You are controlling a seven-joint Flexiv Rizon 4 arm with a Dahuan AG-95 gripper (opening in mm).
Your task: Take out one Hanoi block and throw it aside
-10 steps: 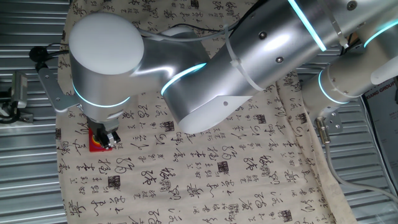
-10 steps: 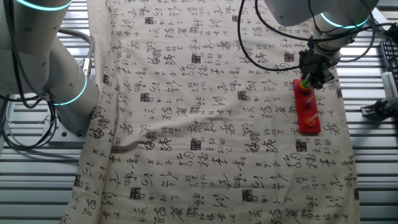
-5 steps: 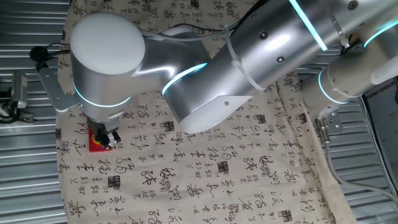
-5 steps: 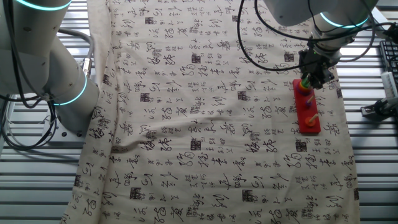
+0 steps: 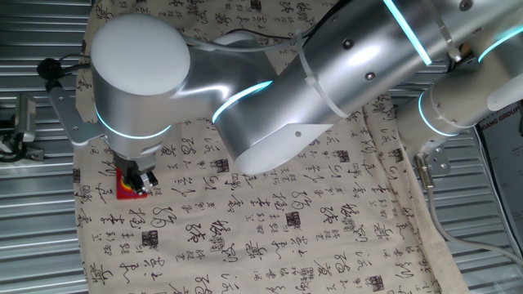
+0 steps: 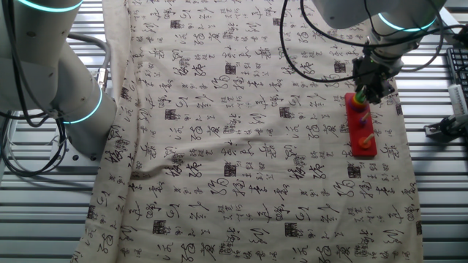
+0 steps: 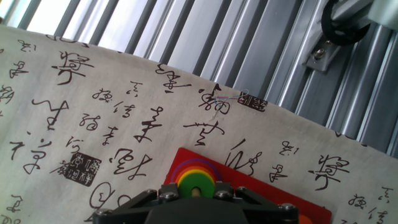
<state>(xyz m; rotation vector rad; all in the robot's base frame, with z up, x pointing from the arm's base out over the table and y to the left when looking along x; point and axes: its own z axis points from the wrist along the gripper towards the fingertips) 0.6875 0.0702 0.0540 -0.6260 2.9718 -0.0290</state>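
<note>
In the other fixed view, a cloth (image 6: 241, 146) printed with black characters covers the table. Near its right edge lies the red base (image 6: 362, 131) with pegs. The gripper (image 6: 363, 91) stands low over the far end of this base. In the hand view, the green ring (image 7: 195, 181) sits on top of a stack of coloured discs on a peg, directly in front of the gripper (image 7: 193, 198). I cannot tell if the jaws are released or clenched on the ring.
</note>
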